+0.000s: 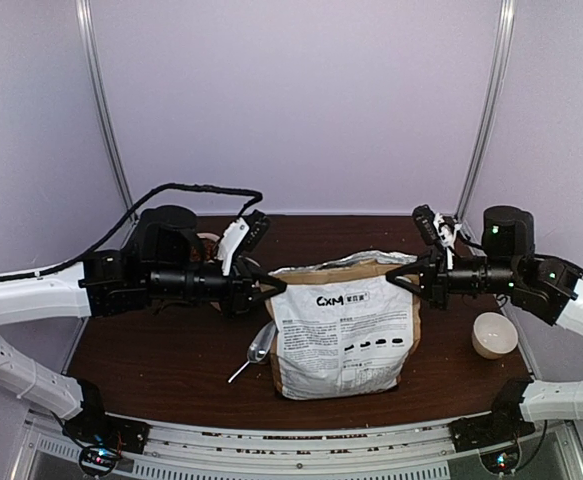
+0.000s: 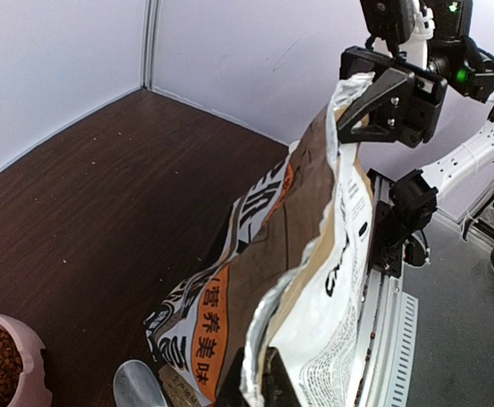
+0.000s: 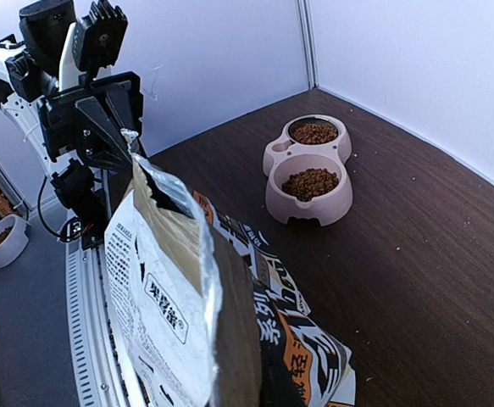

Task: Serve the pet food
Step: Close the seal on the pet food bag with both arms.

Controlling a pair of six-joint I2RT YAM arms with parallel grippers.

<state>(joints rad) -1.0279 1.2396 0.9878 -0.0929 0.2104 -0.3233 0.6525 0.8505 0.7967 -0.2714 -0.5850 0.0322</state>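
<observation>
Foil-lined and crinkly, the bag (image 1: 343, 335) stands at the middle of the top view on the dark, wood-grained worktop (image 1: 151, 365). Its mouth is stretched between two pinches. The left gripper (image 1: 264, 290) is clamped tight on the rim corner toward the left of the frame. The right gripper (image 2: 361, 97), at the upper right of the left wrist view, looks closed on the opposite corner. The step in hand seems to be handling the bag by its rim, and that calls for care: the film is thin and slick outside, silvery inside, and creased enough to tear or slide out of a small pinch. The two arms should move in step and keep the rim level and the mouth upward, because the weight sits low and the soft walls will fold. The pet food (image 3: 313, 183) in sight is small reddish-brown pellets, loose and ready to roll. It lies in both round basins of the smooth pink feeder (image 3: 308, 212), right of centre in the right wrist view, well apart from the bag — so serving looks largely done. A shiny metal scoop (image 1: 260, 343) lies just beside the bag's lower left, and a pale bowl (image 1: 494, 335) sits at the right edge.
</observation>
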